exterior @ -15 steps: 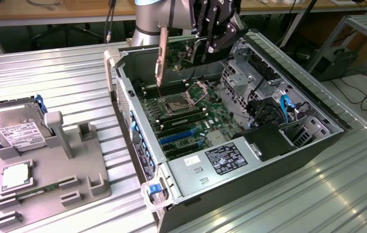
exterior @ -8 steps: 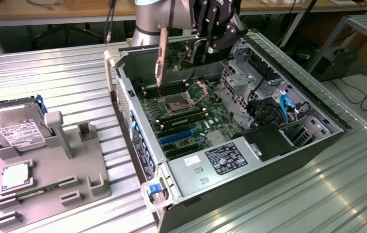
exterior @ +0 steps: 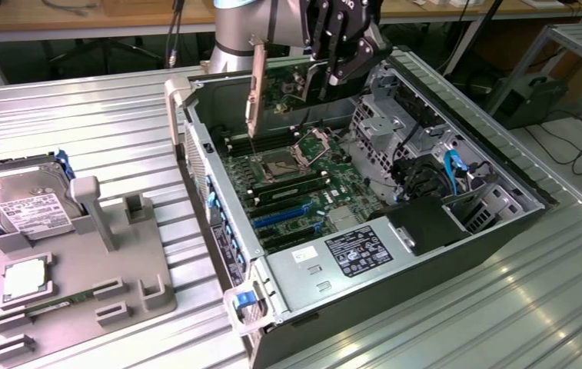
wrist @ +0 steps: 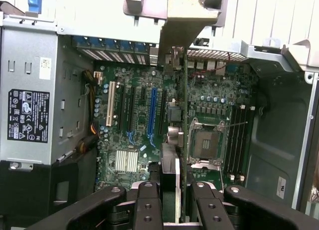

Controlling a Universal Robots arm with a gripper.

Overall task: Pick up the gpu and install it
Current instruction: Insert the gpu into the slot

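My gripper (exterior: 329, 77) is shut on the gpu (exterior: 293, 83), a thin card held on edge with its pale metal bracket (exterior: 256, 88) hanging down at the exterior view's left. The card hangs in the air above the open computer case (exterior: 193, 146), over the far part of the motherboard near the CPU socket (exterior: 275, 165). In the wrist view the gpu (wrist: 185, 115) shows edge-on between the black fingers (wrist: 149, 207), its bracket (wrist: 184, 15) at the far end. The blue expansion slots (exterior: 281, 217) (wrist: 152, 110) lie nearer the power supply, apart from the card.
A power supply (exterior: 347, 250) with a black label fills the case's near end; drive cages and cables (exterior: 444, 181) sit on the exterior view's right. A grey holder (exterior: 116, 269) at the left carries a hard drive (exterior: 24, 204), a memory stick (exterior: 60, 301) and a processor (exterior: 24, 280).
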